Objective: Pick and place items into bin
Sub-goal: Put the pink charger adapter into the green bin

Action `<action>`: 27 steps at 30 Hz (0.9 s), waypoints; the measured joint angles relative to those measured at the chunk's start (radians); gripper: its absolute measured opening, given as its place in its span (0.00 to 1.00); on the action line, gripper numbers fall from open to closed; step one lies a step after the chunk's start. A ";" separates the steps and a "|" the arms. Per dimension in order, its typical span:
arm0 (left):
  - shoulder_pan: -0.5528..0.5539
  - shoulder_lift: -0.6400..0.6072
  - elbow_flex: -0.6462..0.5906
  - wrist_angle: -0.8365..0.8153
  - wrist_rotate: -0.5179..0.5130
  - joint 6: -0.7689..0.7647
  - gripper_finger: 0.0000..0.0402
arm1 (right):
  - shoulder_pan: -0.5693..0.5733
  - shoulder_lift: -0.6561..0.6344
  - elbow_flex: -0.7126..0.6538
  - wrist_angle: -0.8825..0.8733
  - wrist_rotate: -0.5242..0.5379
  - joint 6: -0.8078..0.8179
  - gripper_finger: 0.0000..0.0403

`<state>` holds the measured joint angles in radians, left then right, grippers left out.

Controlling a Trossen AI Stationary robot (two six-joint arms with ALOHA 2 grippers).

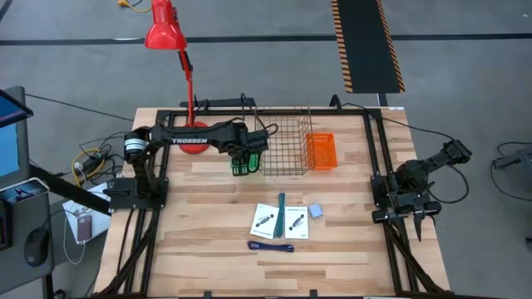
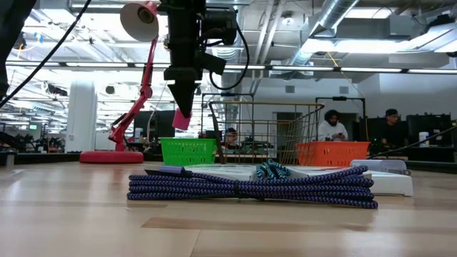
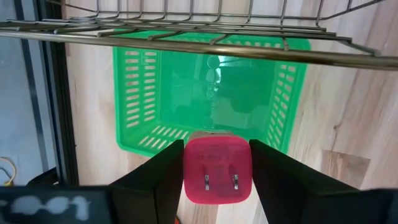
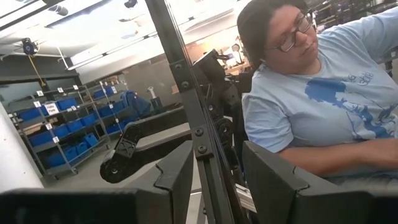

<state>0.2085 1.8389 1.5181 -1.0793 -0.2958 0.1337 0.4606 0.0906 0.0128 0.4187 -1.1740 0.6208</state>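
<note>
A small red block (image 3: 217, 169), with two metal prongs on its visible face, is gripped between the two dark fingers of the left gripper (image 3: 217, 177), which is closed on it from both sides. In the low view the block (image 2: 181, 118) is seen as a pinkish piece held at the tip of the gripper (image 2: 183, 107), lifted clear of the table. Directly beneath the gripper a green basket (image 3: 208, 93) is placed, its slotted walls and bare floor seen past the block. Just beside the gripper, on the side toward the right arm, a tall wire basket (image 1: 284, 141) is found, and beyond that an orange basket (image 1: 322, 151). Toward the front edge of the wooden table (image 1: 208, 257), well apart from the gripper, the remaining items are laid: two white cards (image 1: 278, 221) printed with dark pens, a teal braided cord lying between them, a pale blue square (image 1: 315, 211) just beside the cards, and a blue-purple strap (image 1: 270, 246) nearer the front. Behind the left arm a red desk lamp (image 1: 169, 37) is stood on its round base. The right gripper (image 1: 420, 224) is parked at the far side of the table, well apart from everything; its fingers (image 4: 277, 180) are seen held apart with nothing gripped, a frame post standing beyond them. A seated person in a pale blue shirt (image 4: 323, 106) is visible beyond that arm.
</note>
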 joint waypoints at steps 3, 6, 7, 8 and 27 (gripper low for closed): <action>0.000 0.000 0.000 0.006 0.000 0.000 0.41 | 0.000 0.000 0.000 0.000 0.000 0.000 0.33; 0.000 0.000 0.000 0.017 0.000 0.000 0.41 | 0.000 0.000 0.000 0.000 0.000 0.000 0.33; 0.000 0.000 0.000 0.024 0.000 0.000 0.41 | 0.000 0.000 0.000 0.000 0.000 0.000 0.33; 0.000 0.000 0.000 0.028 0.000 0.000 0.41 | 0.000 0.000 0.000 0.000 0.000 0.000 0.33; 0.000 0.000 0.000 0.045 -0.006 0.004 0.46 | 0.000 0.000 0.000 0.000 0.000 0.000 0.33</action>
<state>0.2085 1.8389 1.5177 -1.0340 -0.3016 0.1375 0.4606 0.0906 0.0128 0.4184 -1.1740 0.6208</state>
